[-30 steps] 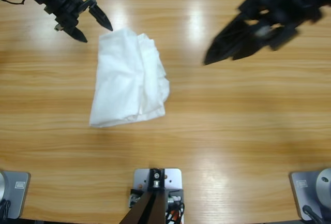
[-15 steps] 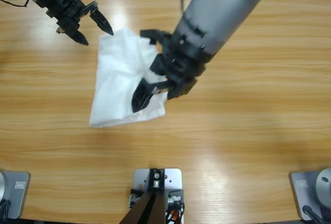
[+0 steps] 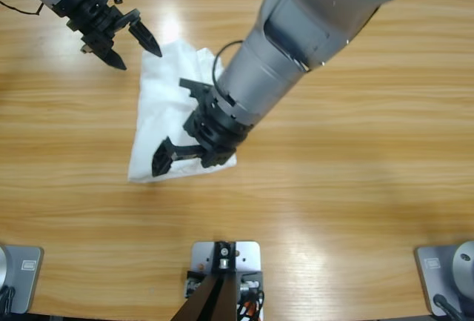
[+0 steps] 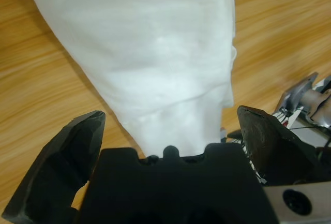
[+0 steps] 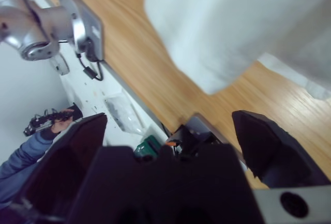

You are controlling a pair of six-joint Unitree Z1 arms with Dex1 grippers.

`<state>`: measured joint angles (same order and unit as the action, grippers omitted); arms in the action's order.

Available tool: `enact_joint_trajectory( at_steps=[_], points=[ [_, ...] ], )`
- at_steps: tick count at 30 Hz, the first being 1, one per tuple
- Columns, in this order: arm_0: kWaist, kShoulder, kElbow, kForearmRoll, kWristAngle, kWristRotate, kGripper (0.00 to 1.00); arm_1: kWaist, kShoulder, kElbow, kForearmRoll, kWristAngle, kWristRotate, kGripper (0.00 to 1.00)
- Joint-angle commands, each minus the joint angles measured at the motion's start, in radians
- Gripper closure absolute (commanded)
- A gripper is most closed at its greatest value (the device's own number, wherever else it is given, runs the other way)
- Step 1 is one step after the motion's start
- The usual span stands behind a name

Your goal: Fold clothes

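One white T-shirt (image 3: 174,124) lies on one wooden table (image 3: 355,180). Two arms reach in, one gripper each.

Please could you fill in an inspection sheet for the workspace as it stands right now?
Surface: wooden table, glare patches.
Job's things: white T-shirt, loosely folded and mostly smooth, lying flat, not neatly folded.
Clutter: nothing seen.
Grippers: left gripper open at the T-shirt's upper corner; right gripper open over its lower edge; neither holds cloth.
Cables: black cable loop on the right arm.
Surroundings: a person's blue sleeve beyond the table edge.
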<state>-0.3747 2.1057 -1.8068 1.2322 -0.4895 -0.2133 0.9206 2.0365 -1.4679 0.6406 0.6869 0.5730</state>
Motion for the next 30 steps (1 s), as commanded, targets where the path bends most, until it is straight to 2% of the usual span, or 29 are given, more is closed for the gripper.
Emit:
enact_joint_trajectory(
  at_steps=[1,21,23,29,30],
  points=[
    [-0.006,0.042,0.041,0.013,0.009,0.017,0.004,-0.005,0.057,0.056,-0.047,-0.017,0.016,0.004],
    [0.01,0.028,0.077,0.013,0.023,0.038,0.004,-0.032,0.146,-0.053,-0.055,0.03,-0.01,0.026],
    [0.011,0.028,0.082,0.013,0.029,0.04,0.004,-0.032,0.158,-0.072,-0.047,0.036,-0.01,0.094],
    [0.014,0.028,0.094,0.012,0.036,0.045,0.004,-0.032,0.18,-0.062,-0.047,0.043,-0.01,0.103],
    [0.015,0.028,0.095,0.012,0.037,0.045,0.004,-0.032,0.18,-0.054,-0.047,0.042,-0.011,0.139]
  ],
)
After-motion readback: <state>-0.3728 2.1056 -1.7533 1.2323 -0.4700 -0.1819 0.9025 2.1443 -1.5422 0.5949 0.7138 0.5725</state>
